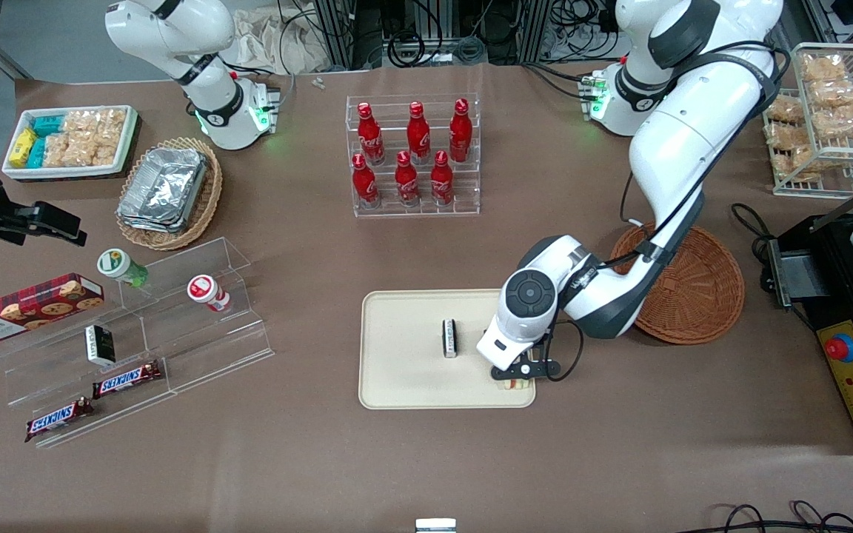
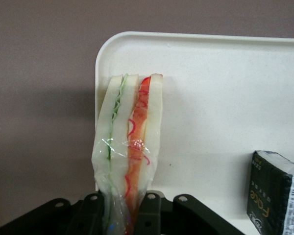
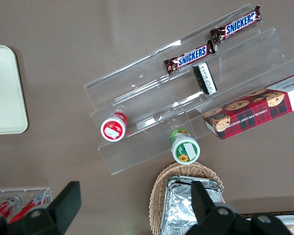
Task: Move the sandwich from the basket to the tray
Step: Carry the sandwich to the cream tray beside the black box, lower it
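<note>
Pincer [image 1: 513,379] clenched on the wrapped sandwich [image 2: 130,147], low over the tray [image 1: 404,385] at its corner toward the working arm's end and nearest the front camera; the sandwich stands on edge, just inside the rim, touchdown unclear. Basket [image 1: 693,296] looks empty, small dark packet [image 1: 450,338] on the tray nearby but apart. To finish well: probably lower until the bread rests on the tray, nudge slightly toward the tray's middle so it doesn't tip over the rim, release gently, lift straight up, avoid snagging the wrap.
</note>
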